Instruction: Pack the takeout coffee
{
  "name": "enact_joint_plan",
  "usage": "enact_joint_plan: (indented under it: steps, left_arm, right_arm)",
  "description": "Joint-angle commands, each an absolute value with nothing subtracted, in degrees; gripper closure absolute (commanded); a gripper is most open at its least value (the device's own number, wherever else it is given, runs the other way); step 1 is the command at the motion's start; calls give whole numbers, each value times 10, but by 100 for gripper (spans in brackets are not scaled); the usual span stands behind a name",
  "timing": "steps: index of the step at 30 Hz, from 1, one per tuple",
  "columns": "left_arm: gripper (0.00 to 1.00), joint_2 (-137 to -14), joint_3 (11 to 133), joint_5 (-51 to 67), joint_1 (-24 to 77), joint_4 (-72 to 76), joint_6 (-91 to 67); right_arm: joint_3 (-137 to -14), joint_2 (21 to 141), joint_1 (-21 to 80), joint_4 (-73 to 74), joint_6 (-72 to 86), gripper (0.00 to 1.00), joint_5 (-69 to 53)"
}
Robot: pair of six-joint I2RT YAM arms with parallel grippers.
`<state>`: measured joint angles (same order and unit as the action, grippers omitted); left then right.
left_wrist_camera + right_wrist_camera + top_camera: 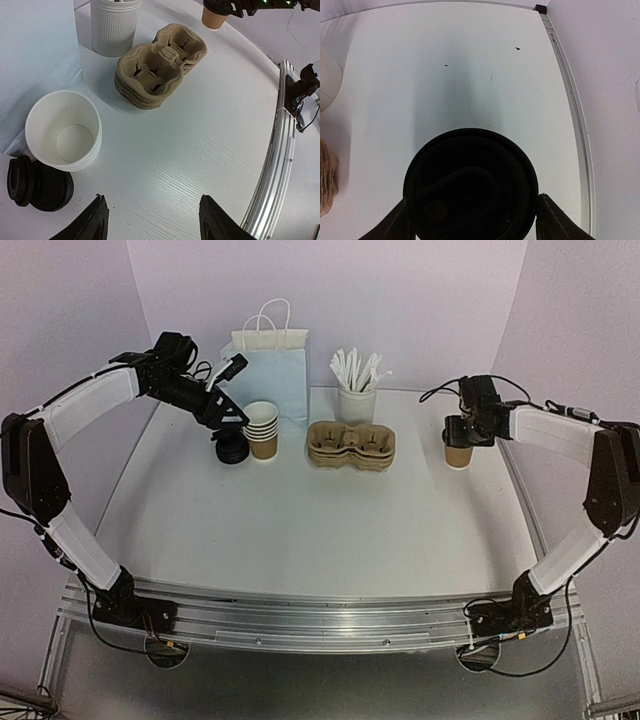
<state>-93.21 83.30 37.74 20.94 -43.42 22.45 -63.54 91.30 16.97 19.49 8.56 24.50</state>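
Note:
One takeout coffee (458, 454), a brown paper cup under a black lid (470, 182), stands on the table at the right. My right gripper (462, 430) is shut on it, and its fingertips (554, 220) press against both sides of the lid. At the back left stands a stack of empty brown cups (262, 430) with white insides (62, 131). A pile of black lids (37, 184) lies beside the stack. My left gripper (152, 220) hovers open above the bare table next to these cups and lids, with nothing between its fingers.
A pale blue paper bag (270, 365) with white handles stands at the back. A white holder of sticks (357, 400) is to its right. In front of that holder sits a stack of brown pulp cup carriers (350, 445). A metal rail (280, 150) runs along the table's near edge.

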Motion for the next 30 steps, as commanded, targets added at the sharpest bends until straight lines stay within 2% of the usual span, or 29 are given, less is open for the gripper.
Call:
enact_joint_plan:
  steps: [1, 5, 11, 18, 25, 30]
  left_arm:
    - [39, -903, 828, 371, 205, -422, 217]
    - [39, -904, 826, 362, 203, -416, 209]
    - [36, -913, 834, 326, 203, -406, 214]
    - [34, -941, 875, 314, 203, -431, 299]
    - [34, -952, 891, 347, 203, -440, 303]
    - [34, -952, 895, 355, 203, -443, 308]
  right_arm:
    - [-604, 928, 170, 99, 115, 47, 242]
    - [-584, 930, 169, 89, 120, 43, 235]
    - [-568, 908, 169, 90, 122, 25, 235]
    - [-565, 898, 170, 97, 126, 21, 224]
    - [-575, 881, 170, 112, 126, 8, 226]
    - [-599, 869, 170, 131, 103, 3, 219]
